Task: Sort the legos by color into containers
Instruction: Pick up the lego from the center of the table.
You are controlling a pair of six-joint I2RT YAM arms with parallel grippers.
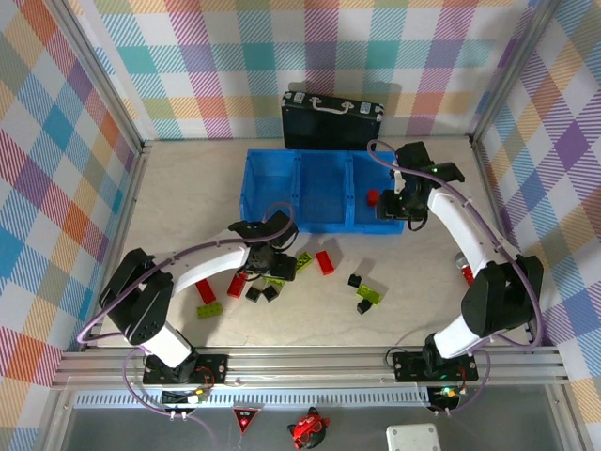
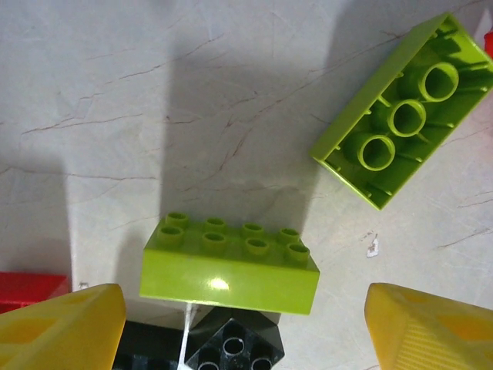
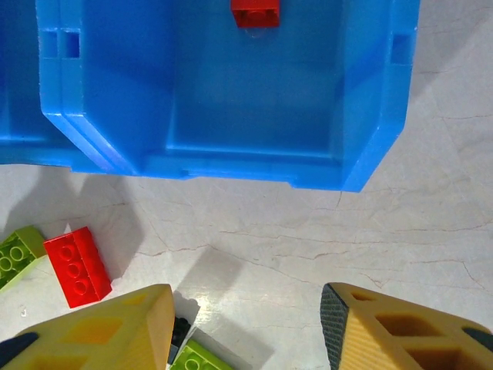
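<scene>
1. My left gripper (image 2: 243, 301) has its jaws wide apart and clamped on nothing. Its yellow fingers (image 2: 69, 327) stand either side of a lime brick (image 2: 231, 266) that lies on its side on the table (image 2: 115, 92). Neither finger touches it.
2. A black brick (image 2: 231, 348) sits against that brick's near edge. A red corner (image 2: 27, 287) shows by my left finger. An upturned lime brick (image 2: 404, 116), hollow side up, lies apart from these.
3. My right gripper (image 3: 246, 297) also has its jaws apart, with bare table between them and nothing held. It hangs just off the near wall of the blue bin (image 3: 370, 92), at its right-hand compartment.
4. One red brick (image 3: 256, 11) lies inside that compartment.
5. A loose red brick (image 3: 77, 266) lies on the table in front of the bin, with another lime piece (image 3: 15, 258) just beside it.
6. Seen from above, the bin stands mid-table toward the far edge, with a black case (image 1: 331, 120) behind it. The scattered legos (image 1: 324, 262) lie between the bin and the near edge.
</scene>
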